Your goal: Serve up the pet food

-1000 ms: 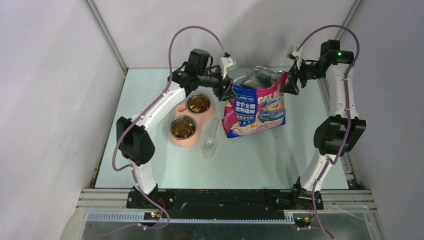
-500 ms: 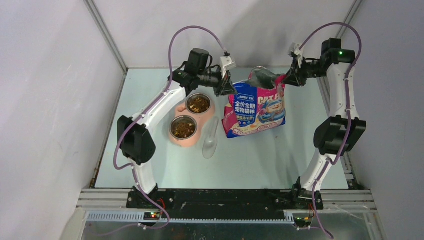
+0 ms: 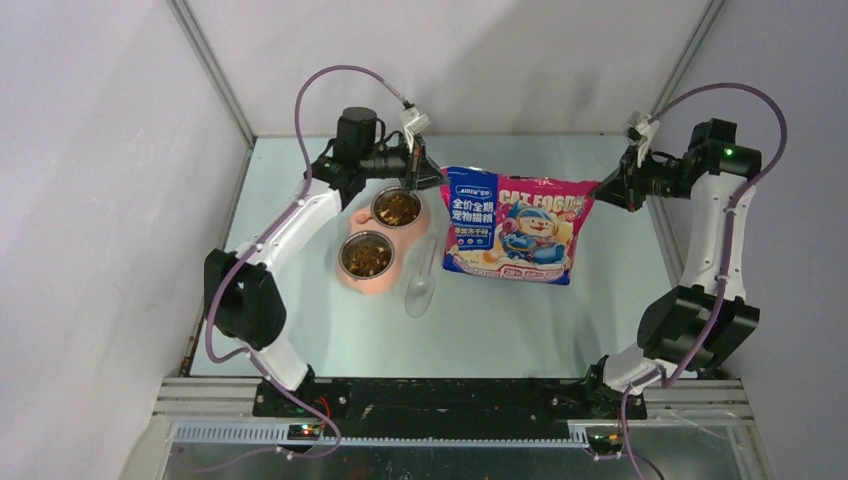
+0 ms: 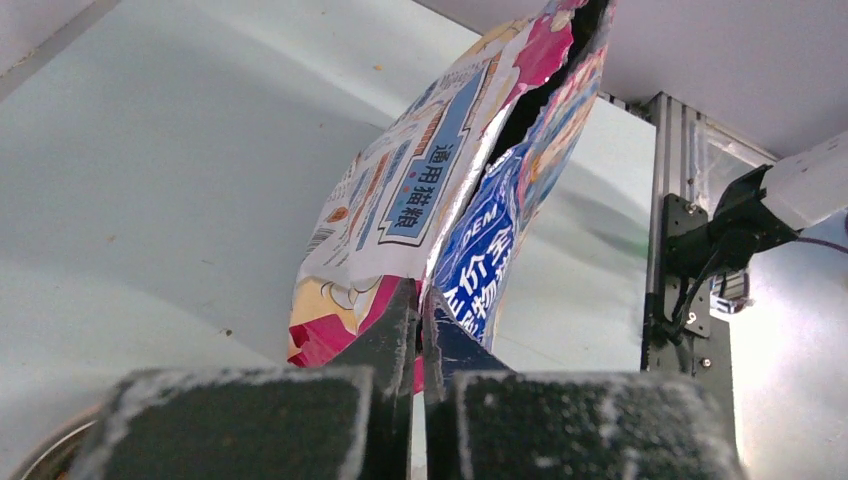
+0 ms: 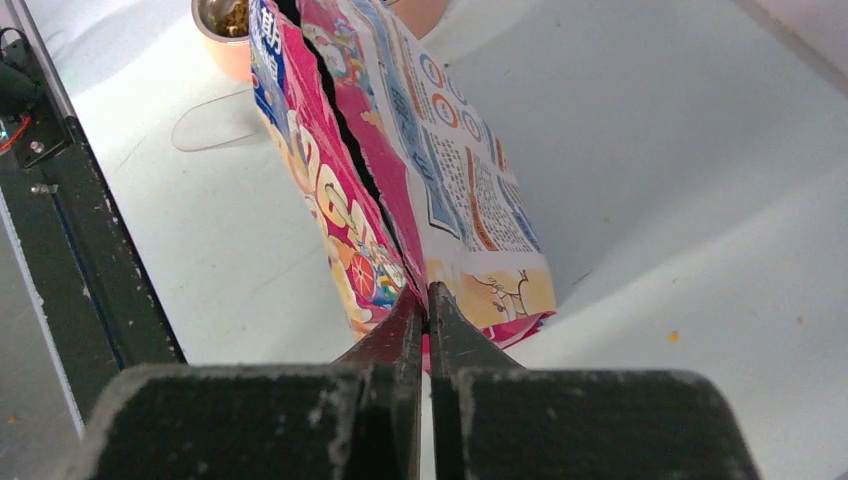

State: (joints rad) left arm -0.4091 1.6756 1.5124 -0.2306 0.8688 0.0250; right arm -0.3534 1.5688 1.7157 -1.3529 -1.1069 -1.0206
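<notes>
Dark-brown pet food [image 3: 398,208] fills the far steel bowl, and more of it [image 3: 366,257] fills the near bowl of a pink double feeder [image 3: 352,281]. The pink-and-blue cat food bag [image 3: 510,225] stands stretched flat between both arms. My left gripper [image 3: 432,180] is shut on the bag's top left corner; in the left wrist view the gripper [image 4: 420,295] pinches the bag [image 4: 440,190] edge. My right gripper [image 3: 600,190] is shut on the top right corner. In the right wrist view the gripper [image 5: 427,295] clamps the bag [image 5: 400,150], whose mouth is a narrow slit.
A translucent scoop [image 3: 420,290] lies on the table between the feeder and the bag. Frame posts and grey walls close in the back and sides. A steel bowl [image 5: 225,15] shows at the top left of the right wrist view.
Both grippers have shut on the bag's top corners and pulled apart sideways. The bag's open mouth has been drawn flat and the bag now faces the camera stretched wide.
</notes>
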